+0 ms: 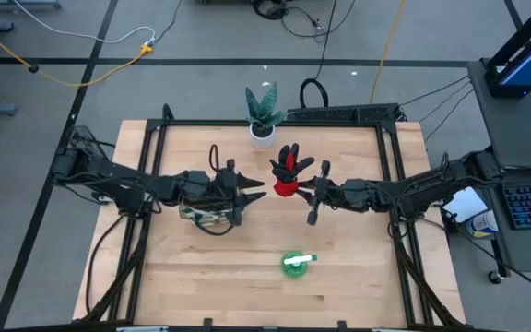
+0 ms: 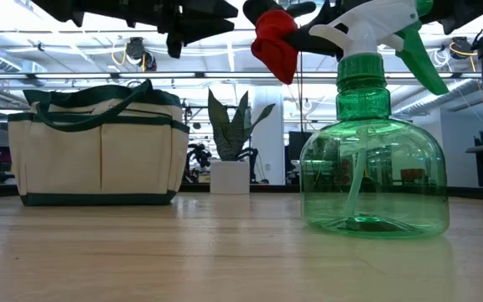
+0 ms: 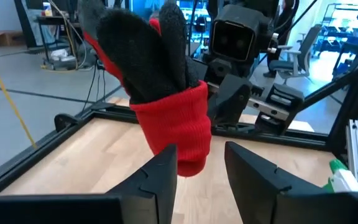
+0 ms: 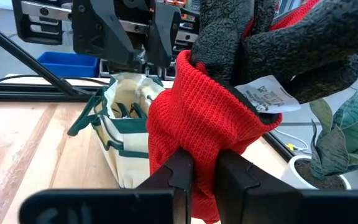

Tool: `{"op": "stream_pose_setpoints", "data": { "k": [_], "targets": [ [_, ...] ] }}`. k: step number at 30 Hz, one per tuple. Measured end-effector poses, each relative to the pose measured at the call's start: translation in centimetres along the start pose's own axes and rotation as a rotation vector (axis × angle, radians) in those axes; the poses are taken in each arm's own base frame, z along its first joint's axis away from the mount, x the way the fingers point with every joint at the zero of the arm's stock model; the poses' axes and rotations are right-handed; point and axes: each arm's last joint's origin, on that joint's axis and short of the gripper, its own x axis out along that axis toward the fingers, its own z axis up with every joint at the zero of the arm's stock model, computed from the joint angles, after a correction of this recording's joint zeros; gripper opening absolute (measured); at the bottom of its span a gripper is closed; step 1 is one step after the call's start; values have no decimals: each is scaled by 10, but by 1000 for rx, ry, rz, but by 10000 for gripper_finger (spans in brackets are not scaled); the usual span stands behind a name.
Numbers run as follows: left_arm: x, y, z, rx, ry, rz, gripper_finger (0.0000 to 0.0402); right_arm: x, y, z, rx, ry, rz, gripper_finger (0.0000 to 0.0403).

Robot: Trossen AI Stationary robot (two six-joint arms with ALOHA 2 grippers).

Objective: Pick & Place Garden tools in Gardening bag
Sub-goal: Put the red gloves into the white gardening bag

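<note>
We are holding the red knit glove with black rubbery fingers (image 1: 289, 172) in the air at the centre of the high view, our right gripper (image 1: 304, 192) clamped on its red cuff, black fingers pointing toward the frame's top. The cream canvas gardening bag with dark green trim (image 1: 206, 205) is standing left of centre, directly beneath our left gripper (image 1: 254, 190), whose fingers (image 3: 160, 180) are standing apart, empty, facing the glove just to its right. The coming move is turning on that short leftward gap: the glove is held up right of the bag's open mouth, nearer the left gripper than anything else. The green plastic spray bottle with white trigger (image 1: 295, 263) is standing lower centre, well apart.
</note>
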Motion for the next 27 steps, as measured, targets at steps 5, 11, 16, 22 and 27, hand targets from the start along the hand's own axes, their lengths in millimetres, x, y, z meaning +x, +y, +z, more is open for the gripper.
{"op": "stream_pose_setpoints", "data": {
  "k": [5, 11, 16, 22, 27],
  "targets": [
    [7, -1, -4, -8, -35, -2, 140, 0, 0, 0, 0, 0, 0, 31],
    [15, -1, -10, -10, -61, 12, 140, 0, 0, 0, 0, 1, 0, 31],
    [20, 1, -16, -8, -57, 32, 140, 0, 0, 0, 0, 0, 0, 32],
    [20, 4, -14, -13, -69, 40, 140, 0, 0, 0, 0, 0, 0, 32],
    [20, 3, -11, -19, -101, 37, 140, 0, 0, 3, 14, -29, -2, 32]
  ]
}}
